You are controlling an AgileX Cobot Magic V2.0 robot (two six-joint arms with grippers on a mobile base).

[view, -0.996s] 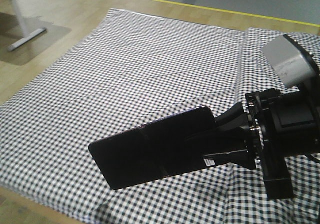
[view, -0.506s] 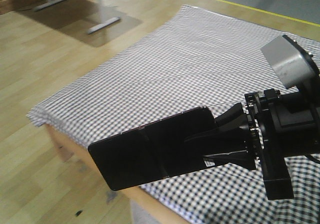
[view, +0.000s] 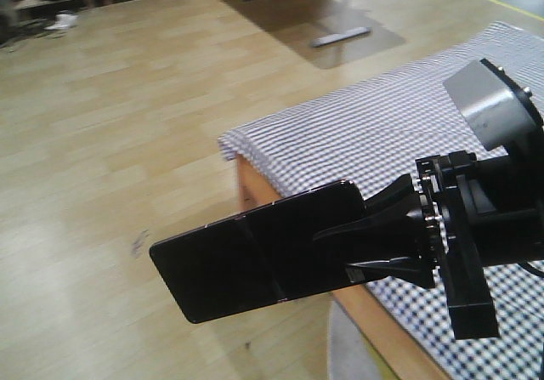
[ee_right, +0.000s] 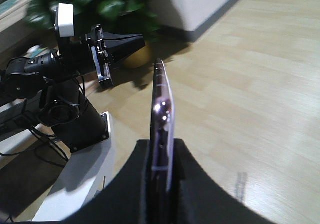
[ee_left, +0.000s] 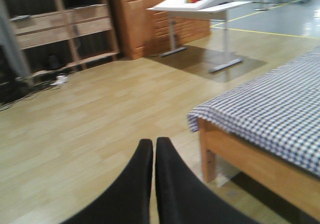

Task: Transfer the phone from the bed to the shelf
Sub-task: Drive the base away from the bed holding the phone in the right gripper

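Note:
The phone (view: pixel 255 257), a glossy black slab with a seam across its middle, hangs in the air above the wooden floor. My right gripper (view: pixel 367 246) is shut on its near end. In the right wrist view the phone (ee_right: pixel 161 103) shows edge-on with a pinkish rim, pinched between the two black fingers (ee_right: pixel 187 184). The bed (view: pixel 382 129), in black-and-white check, lies at the right with its corner near the phone. My left gripper (ee_left: pixel 153 144) is shut on nothing, over bare floor left of the bed (ee_left: pixel 280 106). A wooden shelving unit (ee_left: pixel 60 23) stands at the far wall; whether it is the shelf I cannot tell.
A white desk on a metal leg (ee_left: pixel 197 6) stands beyond the bed's corner, in front of a brown cabinet (ee_left: pixel 145 13). The bed's wooden frame and leg (ee_left: pixel 209 156) are close on the right. A potted plant (ee_right: pixel 107 6) and my left arm (ee_right: pixel 75 68) show behind the phone.
The view has swung left: the bed has slid to the right of the frame and wooden floor now fills the left. The phone stays held in my right gripper.

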